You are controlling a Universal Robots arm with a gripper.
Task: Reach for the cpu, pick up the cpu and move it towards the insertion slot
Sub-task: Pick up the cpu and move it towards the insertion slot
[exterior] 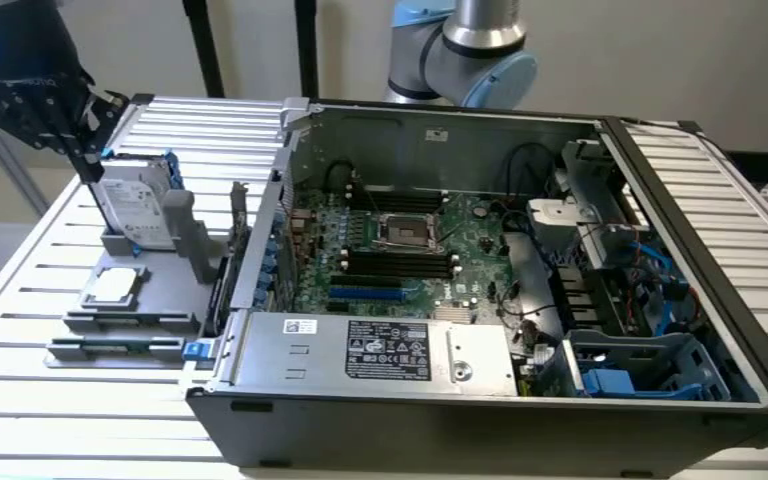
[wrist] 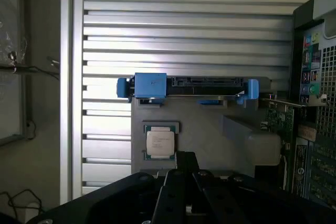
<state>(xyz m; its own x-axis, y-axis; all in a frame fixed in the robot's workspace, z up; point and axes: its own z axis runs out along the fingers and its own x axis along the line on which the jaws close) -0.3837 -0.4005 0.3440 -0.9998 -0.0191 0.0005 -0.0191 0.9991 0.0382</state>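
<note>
While the cpu (exterior: 113,284) lies in its holder (exterior: 175,298), the gripper (exterior: 89,162) hangs near the drive (exterior: 137,205); its opening I cannot tell.

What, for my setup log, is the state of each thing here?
cpu: lying flat in the grey holder, ungrasped.
insertion slot: empty.
hard drive: standing upright in the holder.
computer case: open, side panel off.
gripper: near the hard drive's top, apart from the cpu.
</note>
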